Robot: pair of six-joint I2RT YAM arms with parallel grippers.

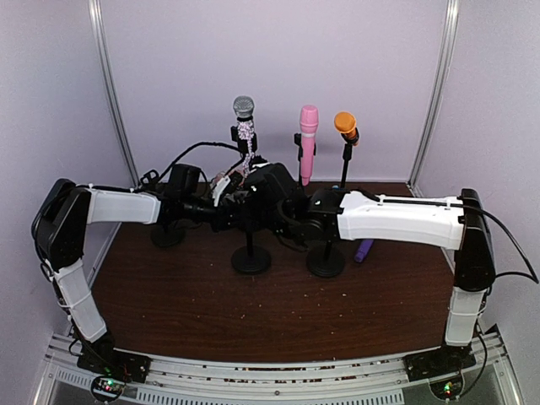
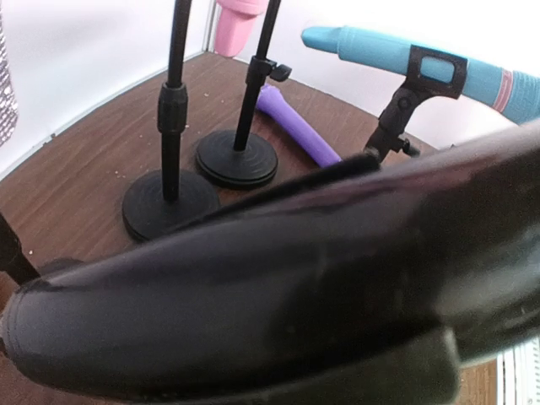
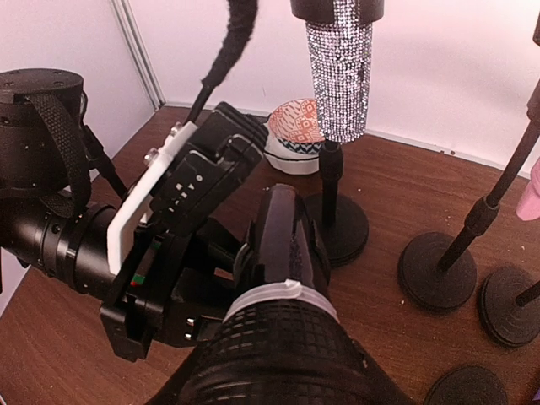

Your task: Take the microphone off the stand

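- Top view: the left fingers [image 1: 238,209] and the right fingers [image 1: 283,208] meet in a dark cluster above the middle stand [image 1: 251,258], over the brown table [image 1: 253,321]
- Behind the cluster, three microphones stand upright on stands: a glitter microphone [image 1: 244,108], a pink microphone [image 1: 309,135] and an orange microphone [image 1: 345,124]
- A purple microphone [image 1: 363,250] lies flat on the table just under the right arm
- Left wrist view: the black microphone [image 2: 295,278] fills the foreground, lying across the frame right against the camera
- Beyond it, a blue microphone [image 2: 380,49] sits tilted in a clip, and the purple microphone lies beside one of two round stand bases
- Right wrist view: the black microphone's mesh head is at the bottom, close to the lens, with its body pointing away
- The left fingers are closed on that body from the left
- The right fingers barely show in their own view, but they are closed on the black microphone
- I cannot tell whether the black microphone sits in its stand's clip
- The glitter microphone stands upright just behind
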